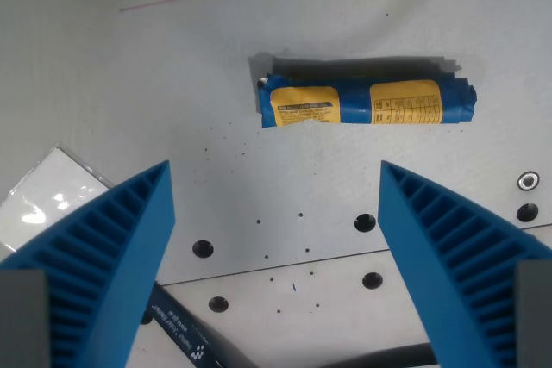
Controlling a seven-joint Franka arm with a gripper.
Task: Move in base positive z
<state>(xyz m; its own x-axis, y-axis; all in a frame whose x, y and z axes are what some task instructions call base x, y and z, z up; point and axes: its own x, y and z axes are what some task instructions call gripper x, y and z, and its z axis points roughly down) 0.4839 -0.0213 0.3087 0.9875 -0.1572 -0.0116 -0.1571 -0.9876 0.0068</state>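
Observation:
My gripper is open, with two ribbed blue fingers spread wide at the wrist view's left and right. It holds nothing. A blue rolled packet with yellow labels lies flat on the grey-white table, beyond the fingertips and a little to the wrist view's right. The gripper is above the table and apart from the packet.
A clear plastic sheet lies at the wrist view's left, partly behind the left finger. Several bolt holes and a plate seam cross the table below the gripper. A dark strap runs along the bottom. Faint pink lines mark the top left.

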